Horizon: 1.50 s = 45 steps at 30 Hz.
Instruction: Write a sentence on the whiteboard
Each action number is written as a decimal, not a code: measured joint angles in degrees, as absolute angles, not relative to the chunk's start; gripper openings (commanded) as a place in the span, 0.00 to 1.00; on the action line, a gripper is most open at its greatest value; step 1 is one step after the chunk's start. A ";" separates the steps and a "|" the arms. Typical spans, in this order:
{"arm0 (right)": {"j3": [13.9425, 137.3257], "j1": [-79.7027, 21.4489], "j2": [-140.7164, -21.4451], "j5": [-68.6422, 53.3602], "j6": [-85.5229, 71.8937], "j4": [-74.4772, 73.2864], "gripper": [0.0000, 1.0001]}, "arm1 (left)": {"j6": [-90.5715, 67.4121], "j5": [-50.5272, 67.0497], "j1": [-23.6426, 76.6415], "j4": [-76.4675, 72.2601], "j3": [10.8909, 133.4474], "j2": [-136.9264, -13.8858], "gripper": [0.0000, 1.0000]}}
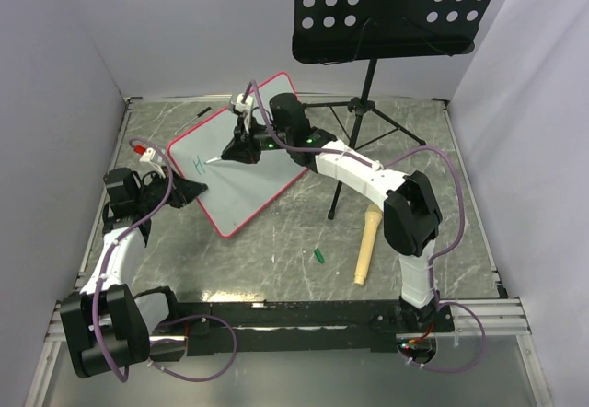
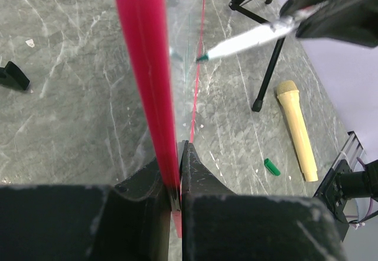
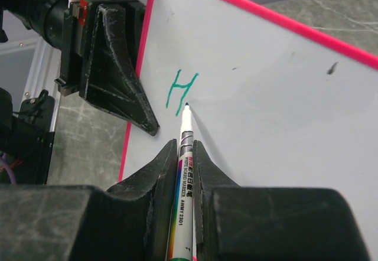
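The whiteboard (image 1: 262, 172), white with a pink-red frame, stands tilted on the table. My left gripper (image 1: 189, 189) is shut on its lower left edge. In the left wrist view the pink frame (image 2: 144, 66) runs down between the jaws of that gripper (image 2: 179, 178). My right gripper (image 3: 185, 155) is shut on a white marker (image 3: 182, 178). The marker's tip is held just off the board (image 3: 277, 95), just right of a teal "H" (image 3: 182, 90), the only part of the sentence that shows. From the top view the "H" (image 1: 200, 162) sits near the board's left end.
A black perforated music stand (image 1: 396, 11) rises behind the board, with its tripod legs (image 1: 368, 112) on the table. A cream wooden stick (image 1: 366, 246) and the marker's green cap (image 1: 318, 256) lie right of the board.
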State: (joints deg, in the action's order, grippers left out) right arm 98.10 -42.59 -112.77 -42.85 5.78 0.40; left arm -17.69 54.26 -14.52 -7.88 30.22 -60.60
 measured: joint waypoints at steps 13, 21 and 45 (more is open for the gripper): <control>98.41 -41.82 -112.71 -42.72 5.30 0.45 0.00 | -17.69 54.61 -14.52 -7.92 30.22 -60.60 0.01; 98.41 -41.85 -112.71 -42.76 4.93 0.43 0.00 | -17.69 54.65 -14.52 -7.94 30.22 -60.60 0.01; 100.16 -42.02 -113.06 -42.76 4.99 0.01 0.00 | -17.67 55.11 -14.52 -8.27 30.22 -60.60 0.01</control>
